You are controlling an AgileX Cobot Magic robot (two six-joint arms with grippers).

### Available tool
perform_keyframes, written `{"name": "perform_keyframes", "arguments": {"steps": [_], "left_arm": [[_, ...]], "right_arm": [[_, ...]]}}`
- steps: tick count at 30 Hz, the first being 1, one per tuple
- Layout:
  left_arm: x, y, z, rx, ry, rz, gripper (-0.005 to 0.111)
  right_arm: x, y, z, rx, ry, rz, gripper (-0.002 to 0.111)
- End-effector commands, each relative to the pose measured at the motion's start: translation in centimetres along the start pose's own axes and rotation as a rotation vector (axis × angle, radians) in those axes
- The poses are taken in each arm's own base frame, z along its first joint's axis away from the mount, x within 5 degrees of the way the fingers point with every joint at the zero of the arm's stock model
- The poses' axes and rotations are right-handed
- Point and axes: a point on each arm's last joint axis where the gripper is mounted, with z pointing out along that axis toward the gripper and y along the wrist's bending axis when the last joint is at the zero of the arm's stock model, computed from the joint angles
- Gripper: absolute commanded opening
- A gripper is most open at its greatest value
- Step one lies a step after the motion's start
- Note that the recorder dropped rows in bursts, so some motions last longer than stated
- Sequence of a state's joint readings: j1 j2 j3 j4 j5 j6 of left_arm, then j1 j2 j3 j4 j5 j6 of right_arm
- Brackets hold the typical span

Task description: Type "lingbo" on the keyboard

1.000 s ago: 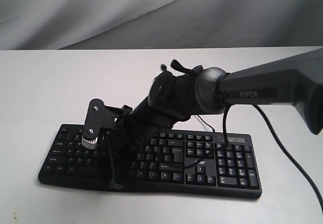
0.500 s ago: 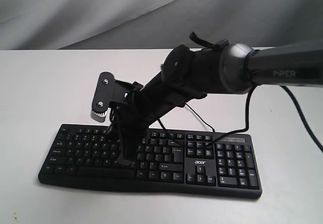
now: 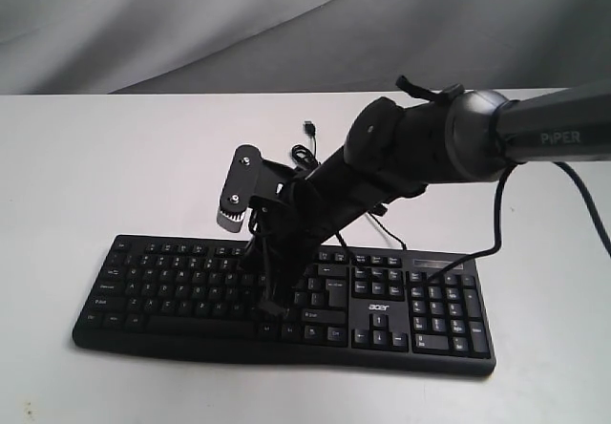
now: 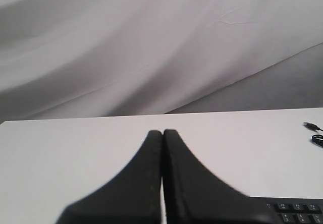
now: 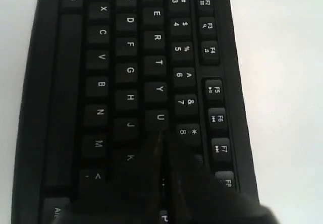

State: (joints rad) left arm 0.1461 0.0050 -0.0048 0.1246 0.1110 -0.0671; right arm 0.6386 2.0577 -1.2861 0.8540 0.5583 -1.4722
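The black keyboard (image 3: 420,309) with white legends and an acer logo lies on the white table. My right gripper (image 3: 270,307) reaches across it from the right, shut and pointing down at the letter keys. In the right wrist view the right gripper (image 5: 162,138) has its tips together just past the U key (image 5: 160,117), between 8 and K, hiding the key beneath. I cannot tell whether it touches. My left gripper (image 4: 162,132) is shut on nothing above bare table, with a corner of the keyboard (image 4: 298,211) beside it.
The keyboard's thin cable and USB plug (image 3: 307,128) lie loose on the table behind the keyboard; the USB plug (image 4: 310,126) also shows in the left wrist view. The right arm's own cable (image 3: 496,223) hangs over the number pad. Grey cloth backs the table.
My right gripper has moved to the right along the keyboard, from the front edge near the left-hand keys up to the middle letter keys. The arm's wrist has risen.
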Motion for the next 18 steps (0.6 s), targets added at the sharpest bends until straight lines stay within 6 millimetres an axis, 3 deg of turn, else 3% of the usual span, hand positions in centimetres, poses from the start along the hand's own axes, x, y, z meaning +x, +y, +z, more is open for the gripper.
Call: {"name": "perform_keyframes", "arguments": {"steps": [1, 18], "left_arm": [[0.0, -0.1, 0.0, 0.007, -0.01, -0.002, 0.001], [0.0, -0.1, 0.0, 0.007, -0.01, -0.002, 0.001]], "right_arm": [[0.3, 0.0, 0.0, 0.011, -0.003, 0.016, 0.0], [1.4, -0.1, 0.9, 0.004, 0.023, 0.039, 0.0]]}}
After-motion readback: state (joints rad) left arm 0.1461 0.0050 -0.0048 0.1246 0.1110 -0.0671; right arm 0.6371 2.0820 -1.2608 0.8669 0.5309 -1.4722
